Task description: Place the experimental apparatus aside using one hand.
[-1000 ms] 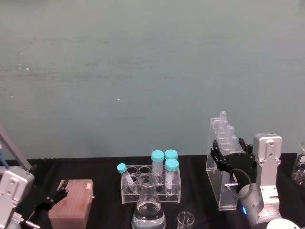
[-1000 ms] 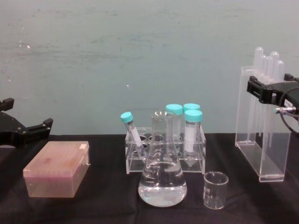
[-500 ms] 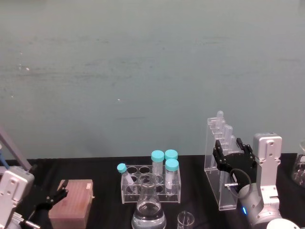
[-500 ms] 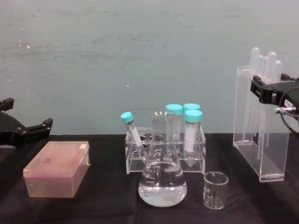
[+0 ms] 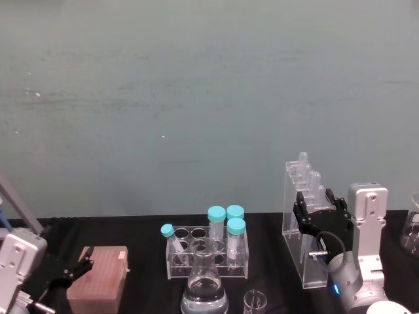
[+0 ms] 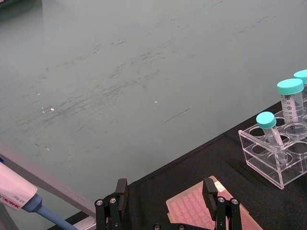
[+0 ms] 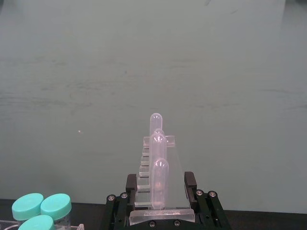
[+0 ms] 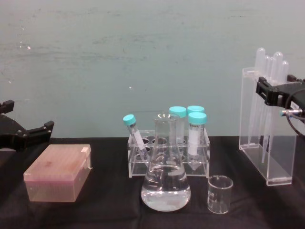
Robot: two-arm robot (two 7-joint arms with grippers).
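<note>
One-handed: I'm keeping right gripper (image 7: 161, 191) clamped on acrylic rack (image 8: 274, 157) between its fingers (image 7: 131, 189), both shifting slightly rightward; left gripper (image 6: 165, 189) idling, spread wide.

On the table (image 8: 109, 214) the flask (image 8: 166, 181) stands front and centre, with the beaker (image 8: 220, 193) just beside it on the right. Right behind the flask is the low rack (image 8: 143, 160). Three capped tubes (image 8: 197, 129) stand upright toward its right end and one leans at its left end. Well to the left lies the box (image 8: 58, 172) — the left gripper (image 6: 165, 191) is at its left side, higher up. Far right is the tall rack (image 8: 267, 143) with long tubes (image 8: 277, 67) in it — the right gripper (image 7: 161, 187) clasps its upper part from both sides.
</note>
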